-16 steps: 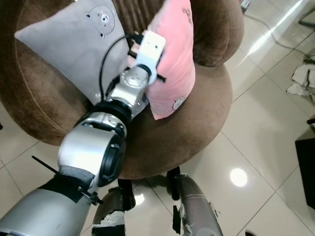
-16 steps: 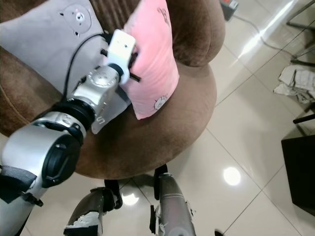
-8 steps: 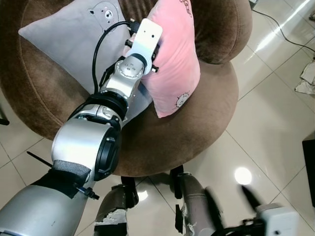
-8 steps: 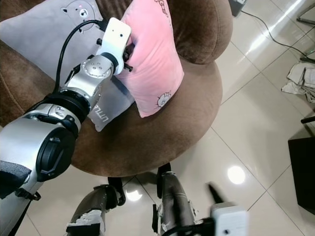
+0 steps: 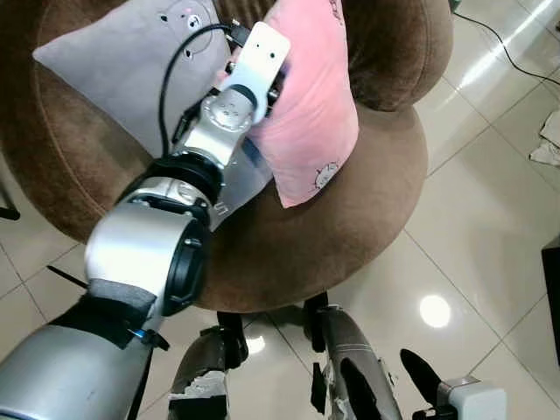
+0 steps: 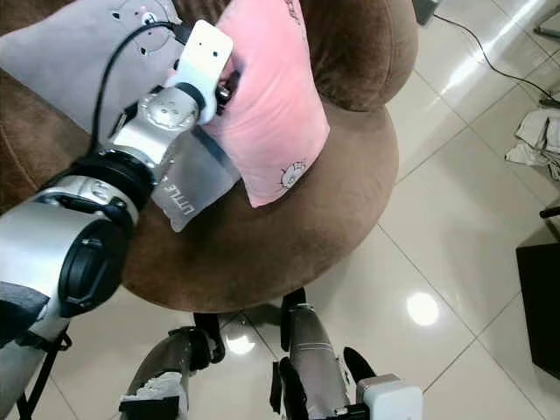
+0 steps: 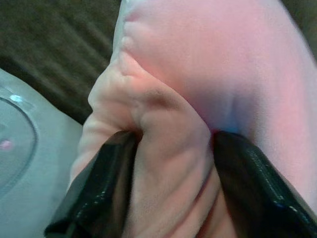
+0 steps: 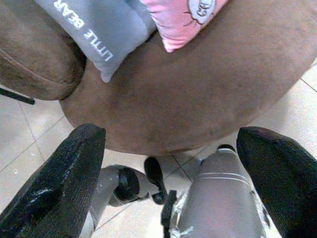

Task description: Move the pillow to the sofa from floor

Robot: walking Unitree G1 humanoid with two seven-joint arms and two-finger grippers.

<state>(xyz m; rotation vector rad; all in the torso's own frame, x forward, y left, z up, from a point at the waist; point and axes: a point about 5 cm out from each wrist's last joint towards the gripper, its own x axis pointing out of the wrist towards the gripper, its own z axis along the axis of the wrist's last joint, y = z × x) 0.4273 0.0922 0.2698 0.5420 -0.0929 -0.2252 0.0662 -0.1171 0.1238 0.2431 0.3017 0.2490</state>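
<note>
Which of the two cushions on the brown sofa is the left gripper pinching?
The pink pillow, propped upright against the backrest; the left gripper has a fold of it. The grey bear-print cushion leans upright beside it, ungripped.

home living room; brown sofa (image 5: 376,219); cushions; glossy tiled floor (image 5: 490,219)

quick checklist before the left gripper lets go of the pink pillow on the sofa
1. Left gripper has the pink pillow: ok, fingers pinch a fold of fabric.
2. Pillow over the brown sofa, off the floor: ok.
3. Pillow's lower corner resting on the seat: ok, it looks to touch the cushion.
4. Pillow propped by the backrest: cannot tell, it stands tilted beside the grey pillow.
5. Right gripper out of the way: ok, open, low by the robot's legs.
</note>
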